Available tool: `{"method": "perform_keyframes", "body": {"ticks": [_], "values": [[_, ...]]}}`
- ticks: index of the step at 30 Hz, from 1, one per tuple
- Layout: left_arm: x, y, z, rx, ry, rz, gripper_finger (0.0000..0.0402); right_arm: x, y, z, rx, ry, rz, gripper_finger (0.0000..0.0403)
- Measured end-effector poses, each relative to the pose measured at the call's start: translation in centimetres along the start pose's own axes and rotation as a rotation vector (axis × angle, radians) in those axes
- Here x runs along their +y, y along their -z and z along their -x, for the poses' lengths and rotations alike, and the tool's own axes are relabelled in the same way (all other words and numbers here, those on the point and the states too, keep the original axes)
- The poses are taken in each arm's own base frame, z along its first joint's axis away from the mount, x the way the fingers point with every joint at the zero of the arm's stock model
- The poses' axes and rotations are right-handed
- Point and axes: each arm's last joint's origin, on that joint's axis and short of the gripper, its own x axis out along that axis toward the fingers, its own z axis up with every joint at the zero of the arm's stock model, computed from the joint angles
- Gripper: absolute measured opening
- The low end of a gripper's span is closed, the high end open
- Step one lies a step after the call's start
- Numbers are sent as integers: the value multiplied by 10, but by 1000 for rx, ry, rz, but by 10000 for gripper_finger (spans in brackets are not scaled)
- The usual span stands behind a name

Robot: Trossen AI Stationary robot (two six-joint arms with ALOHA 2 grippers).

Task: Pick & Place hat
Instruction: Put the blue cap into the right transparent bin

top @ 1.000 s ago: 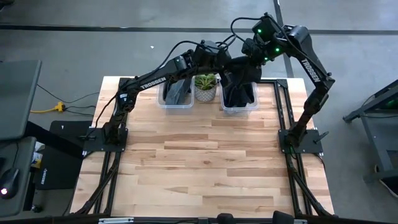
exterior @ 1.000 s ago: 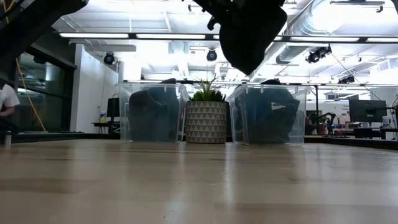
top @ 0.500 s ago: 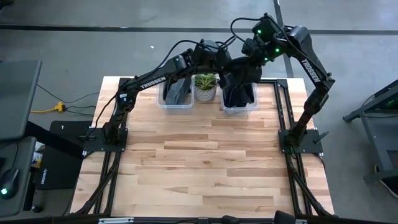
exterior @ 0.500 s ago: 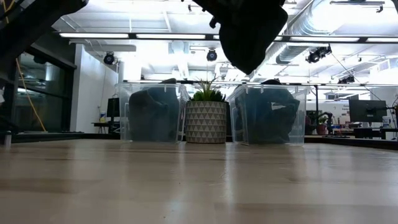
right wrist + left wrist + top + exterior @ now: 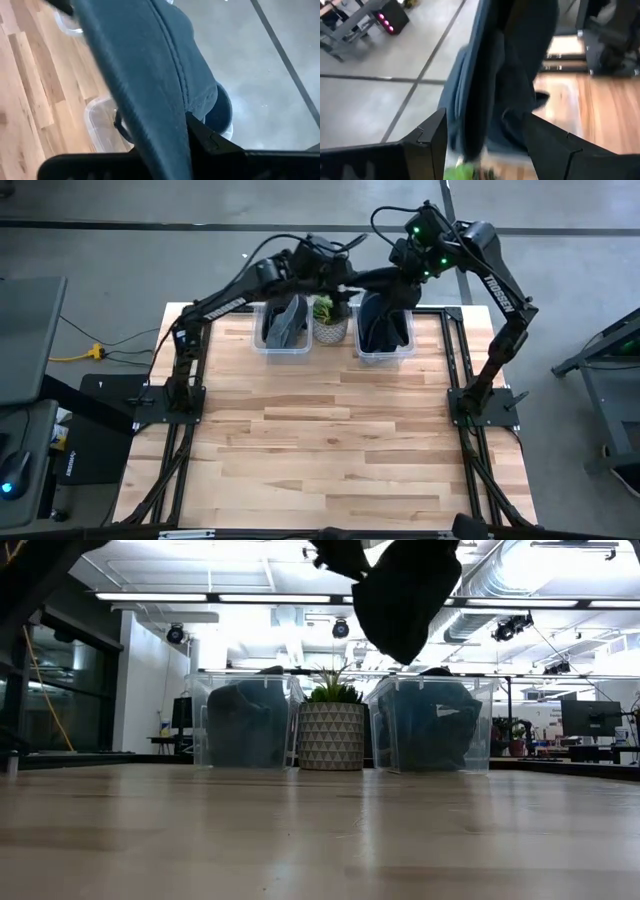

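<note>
The hat [image 5: 402, 595] I hold is dark blue cloth with stitched seams, hanging limp in the air above the right bin [image 5: 385, 340], clear of the desk. More dark hats fill that bin, and another lies slumped in the left bin [image 5: 280, 330].

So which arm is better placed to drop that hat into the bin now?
Probably the right. The right gripper grips the dark hat, which hangs above the right bin. The left gripper sits beside the plant, nearer the right bin.
</note>
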Motion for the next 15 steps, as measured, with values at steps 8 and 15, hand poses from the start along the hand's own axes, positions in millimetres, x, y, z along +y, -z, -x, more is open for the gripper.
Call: {"method": "perform_keyframes", "body": {"ticks": [8,15], "values": [[33,21,34,148,103,58,200,-21,7,3,-34,-69,-51,13],[53,37,37,187,225,160,200,-45,17,8,-94,-163,-108,13]]}}
